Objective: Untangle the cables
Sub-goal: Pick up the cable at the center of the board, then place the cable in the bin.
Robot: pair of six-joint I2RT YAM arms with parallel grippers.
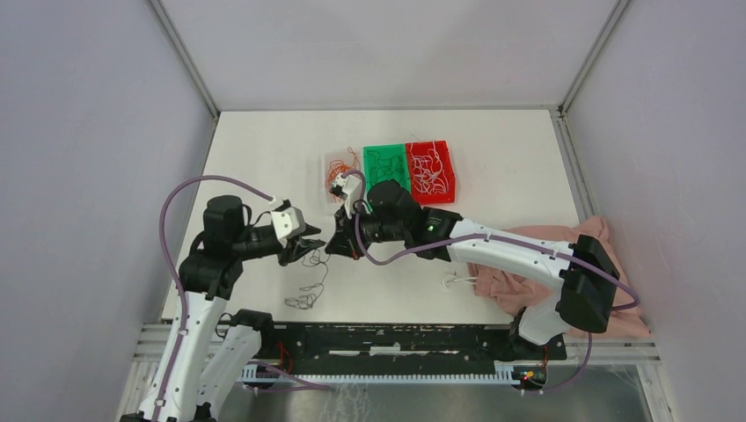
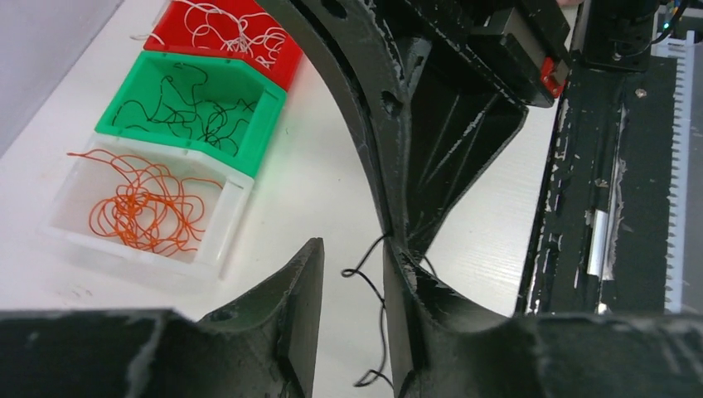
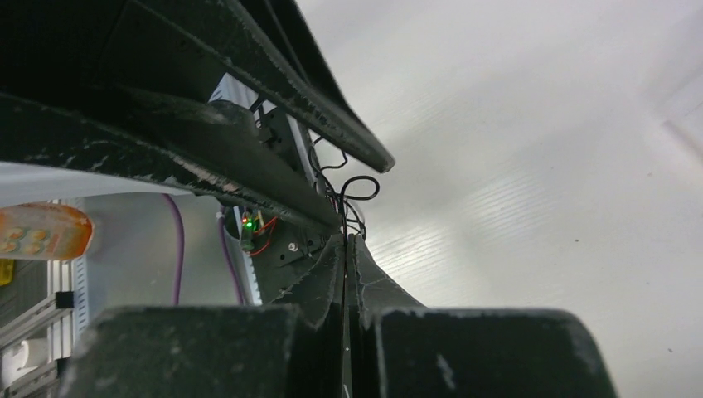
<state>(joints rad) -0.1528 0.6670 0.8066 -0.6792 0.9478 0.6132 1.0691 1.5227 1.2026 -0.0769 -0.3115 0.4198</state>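
Note:
A black cable (image 2: 380, 308) hangs between my two grippers above the table. My right gripper (image 3: 345, 239) is shut on its upper end, and a loop of the cable (image 3: 358, 189) curls just past the fingertips. My left gripper (image 2: 355, 249) is open, with the strand running down the gap close to its right finger, not clamped. In the top view the left gripper (image 1: 310, 243) and right gripper (image 1: 337, 245) meet tip to tip. Below them a small tangle of black cables (image 1: 304, 299) lies on the table.
Three bins stand at the back: a clear bin (image 2: 222, 236) with orange cables (image 2: 145, 211), a green bin (image 2: 264, 106) with black ones, a red bin (image 2: 286, 68) with white ones. A white cable (image 1: 457, 281) lies beside a pink cloth (image 1: 528, 281) at the right.

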